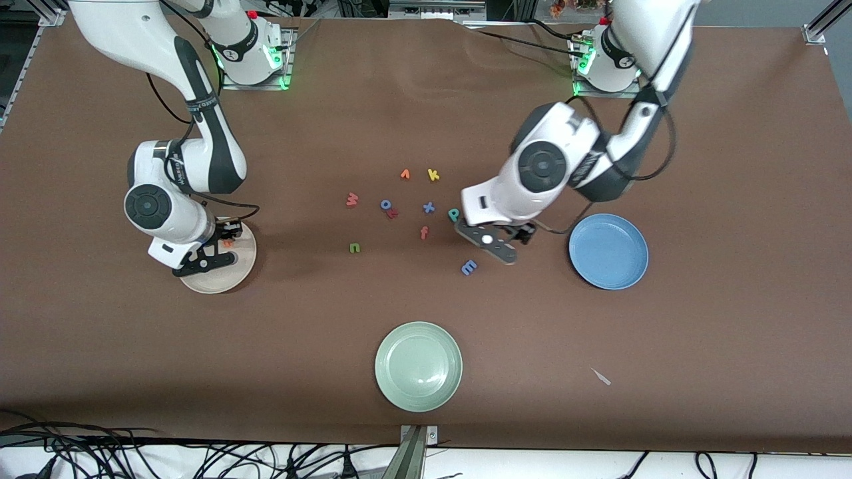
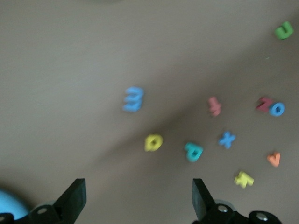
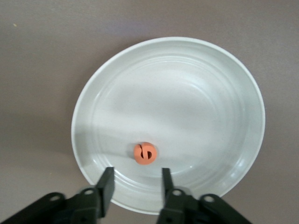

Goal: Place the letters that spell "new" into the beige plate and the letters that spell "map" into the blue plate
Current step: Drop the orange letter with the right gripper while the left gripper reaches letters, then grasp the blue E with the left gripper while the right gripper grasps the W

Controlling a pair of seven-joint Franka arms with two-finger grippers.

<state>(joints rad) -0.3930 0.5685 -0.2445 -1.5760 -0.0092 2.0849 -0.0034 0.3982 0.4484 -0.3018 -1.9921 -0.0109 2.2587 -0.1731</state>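
Inside the beige plate (image 3: pixel 243 88) the orange "e" (image 3: pixel 145 153) is lying loose w/ right gripper (image 3: pixel 133 183) hovering just above, fingers parted, apparently just dropping it. Left gripper (image 2: pixel 139 196) is hanging wide open over the periwinkle "m" (image 2: pixel 133 99), prob. lining up a pick for the blue plate (image 1: pixel 609 251).

Left pincer (image 1: pixel 496 247) wide open; right pincer (image 1: pixel 212 256) parted, empty.

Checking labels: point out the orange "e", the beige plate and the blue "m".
orange "e" (image 3: pixel 145 153), right wrist view, middle of the letter.
beige plate (image 3: pixel 243 79), right wrist view, bare rim.
blue "m" (image 1: pixel 469 267), front view, middle of the letter.
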